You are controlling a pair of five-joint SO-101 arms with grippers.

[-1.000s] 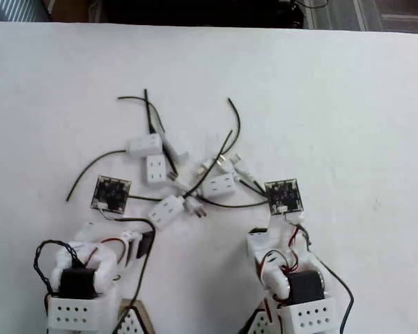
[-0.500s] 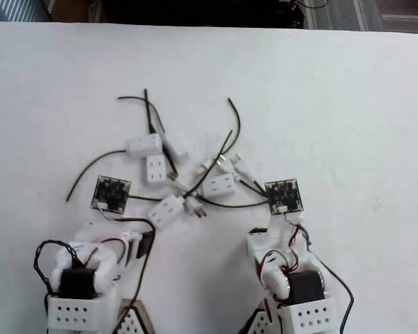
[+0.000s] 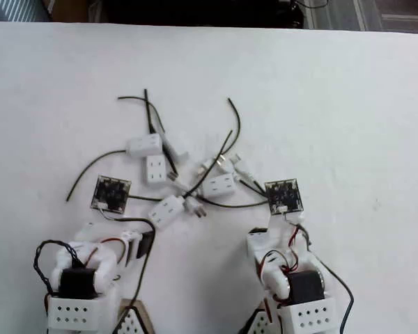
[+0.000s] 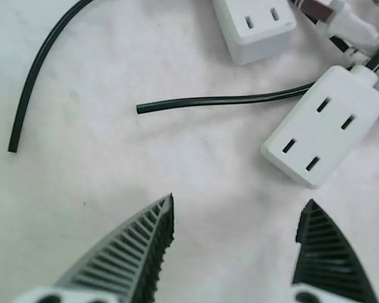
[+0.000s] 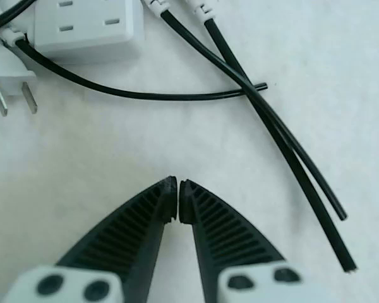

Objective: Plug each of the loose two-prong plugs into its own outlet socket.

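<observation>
left gripper (image 4: 239,213) sits released, fingers spread wide, nothing between them. a socket (image 4: 324,134) lies just ahead of one fingertip, not touching it, and a black cord (image 4: 227,100) runs across ahead of the gap. a second socket (image 4: 255,24) farther out is cut off by the frame edge. right gripper (image 5: 177,189) is clenched tip to tip on nothing. a plug (image 5: 12,79) lies ahead and off to one side, prongs pointing back toward the fingers, body partly cut off. two cords (image 5: 271,126) cross ahead.
</observation>
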